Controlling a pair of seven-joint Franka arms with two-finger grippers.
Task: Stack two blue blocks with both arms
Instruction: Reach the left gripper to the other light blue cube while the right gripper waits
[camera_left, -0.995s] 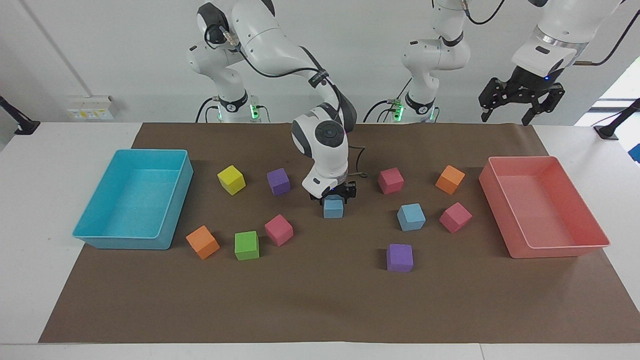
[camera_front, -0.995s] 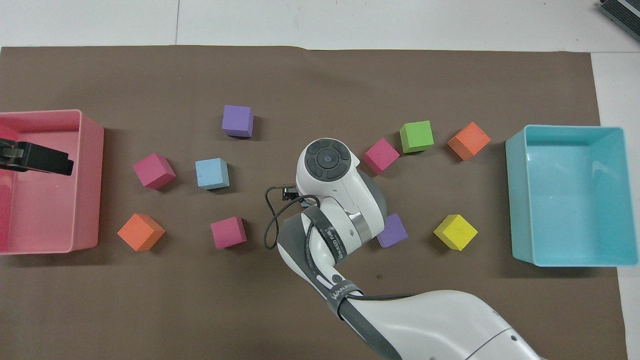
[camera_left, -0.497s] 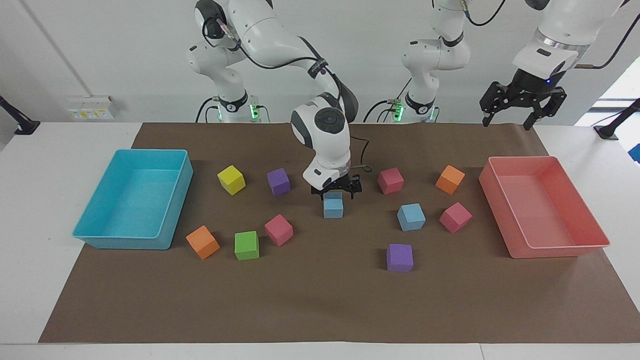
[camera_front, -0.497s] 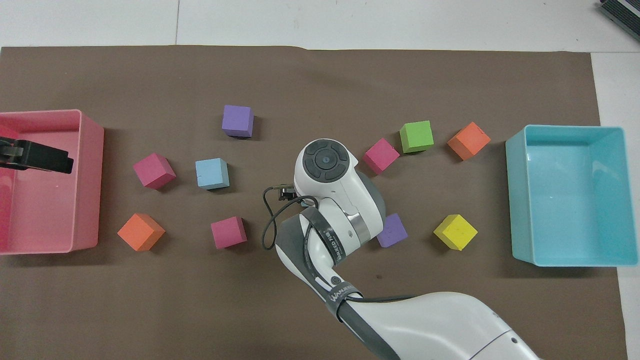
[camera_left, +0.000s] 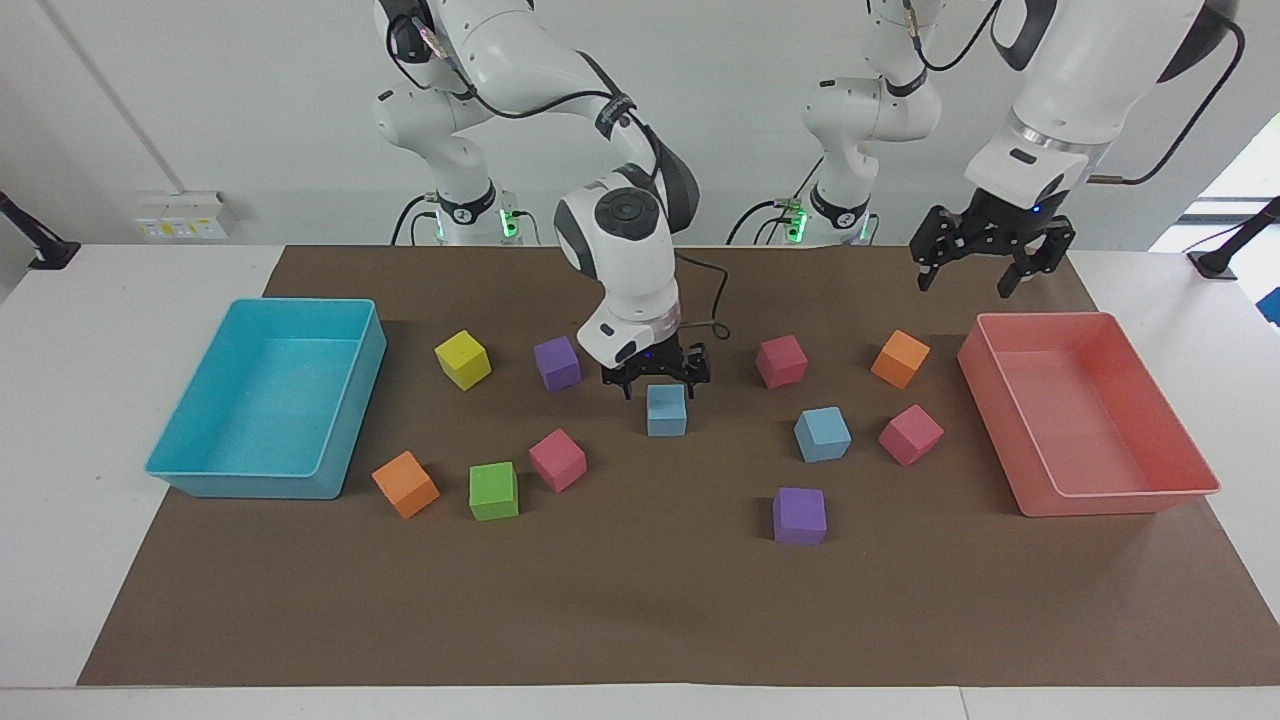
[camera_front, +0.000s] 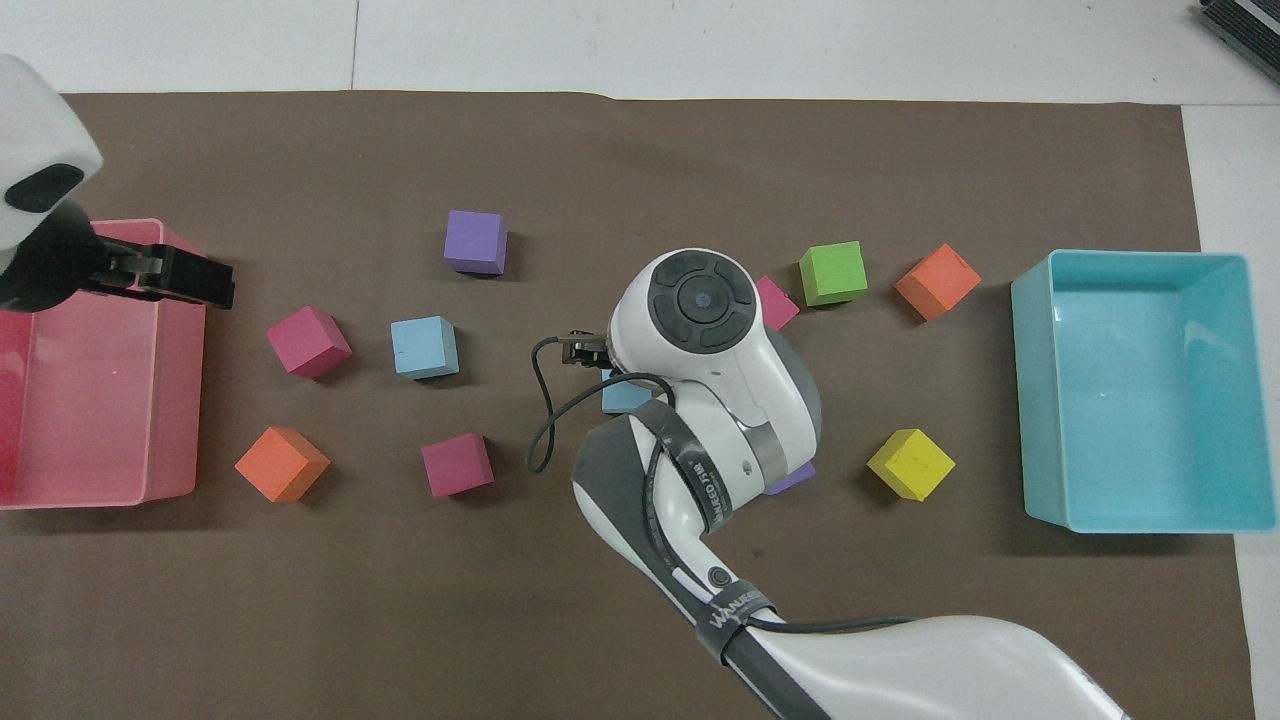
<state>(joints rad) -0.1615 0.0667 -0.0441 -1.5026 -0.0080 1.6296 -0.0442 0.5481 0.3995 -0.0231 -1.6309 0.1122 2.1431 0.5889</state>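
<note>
Right gripper hangs just above the centre blue block, fingers spread apart, not touching it. That block sits on the brown mat about mid-table; in the overhead view the right arm covers only part of it, much of its blue top shows. Second blue block lies on the mat toward the left arm's end from the centre block, well apart from it, also seen from above.

Left gripper is up in the air, fingers apart, nothing held, over the mat by the pink tray's inner side; overhead shows it over that tray's rim.

Containers: pink tray, toward the left arm's end from the centre block, has no cubes in it. Cyan tray, toward the right arm's end, likewise holds nothing.

Hidden or cut off: overhead, the right arm hides nearly all of a purple cube and part of a magenta cube. Pink tray is cut by the overhead frame edge. Left arm's upper links run out of frame.
</note>
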